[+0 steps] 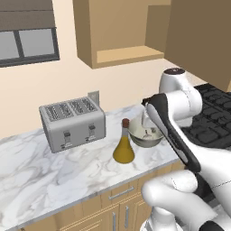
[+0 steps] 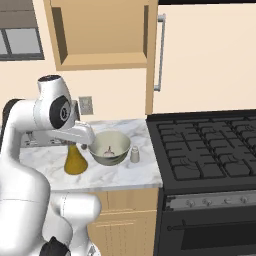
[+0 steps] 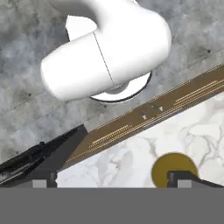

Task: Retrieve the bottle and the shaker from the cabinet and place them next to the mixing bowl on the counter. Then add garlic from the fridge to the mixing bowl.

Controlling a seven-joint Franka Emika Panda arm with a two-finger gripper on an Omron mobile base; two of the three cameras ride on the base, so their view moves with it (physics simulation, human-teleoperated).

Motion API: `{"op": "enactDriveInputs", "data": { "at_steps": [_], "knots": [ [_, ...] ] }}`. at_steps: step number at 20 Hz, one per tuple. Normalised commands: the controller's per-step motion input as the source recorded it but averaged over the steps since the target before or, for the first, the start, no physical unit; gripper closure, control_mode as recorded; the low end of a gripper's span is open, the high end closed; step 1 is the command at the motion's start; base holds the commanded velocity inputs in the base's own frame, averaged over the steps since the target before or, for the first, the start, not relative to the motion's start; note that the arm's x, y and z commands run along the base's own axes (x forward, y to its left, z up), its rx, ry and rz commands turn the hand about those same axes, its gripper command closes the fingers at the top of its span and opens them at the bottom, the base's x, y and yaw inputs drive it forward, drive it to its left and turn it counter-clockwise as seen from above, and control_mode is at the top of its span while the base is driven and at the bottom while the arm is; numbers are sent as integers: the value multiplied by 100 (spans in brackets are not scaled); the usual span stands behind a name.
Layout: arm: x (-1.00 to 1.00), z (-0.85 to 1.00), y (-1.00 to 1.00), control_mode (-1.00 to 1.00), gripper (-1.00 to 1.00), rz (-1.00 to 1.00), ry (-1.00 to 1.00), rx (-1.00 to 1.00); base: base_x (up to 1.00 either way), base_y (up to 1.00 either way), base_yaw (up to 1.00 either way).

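I have the end effector (image 3: pixel 113 179) pointing straight down with its two fingertips (image 3: pixel 43 180) spread wide and nothing between them. In the hand view it hangs over the front edge of the bench (image 3: pixel 131 159).

Just by one fingertip in that view sits the round yellow-brown top of the bottle (image 3: pixel 173 168), so the flask is almost directly beneath the end effector. From the base cameras, the bottle (image 1: pixel 123 146) stands upright on the marble, low under the hand.

A little further out, on the side toward the stove (image 2: pixel 205 150), is the mixing bowl (image 2: pixel 110 147), just beside the bottle and apart from it. A small pale thing lies inside it; I cannot tell what it is.

Past the bowl, on its far side from the end effector, the shaker (image 2: pixel 134 155) stands upright just beside the bowl's wall, near the end of the bench.

On the opposite side, well away from the end effector, a toaster (image 1: pixel 72 122) sits toward the back wall.

Above it all, high over the end effector, the cabinet (image 2: pixel 100 35) hangs open on the wall.
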Motion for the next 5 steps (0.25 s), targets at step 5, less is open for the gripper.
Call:
{"op": "enactDriveInputs", "data": {
  "at_steps": [5],
  "knots": [
    [-87, 0, 50, -100, -100, -12, -15, 0, 0, 0, 0]
  ]
}}
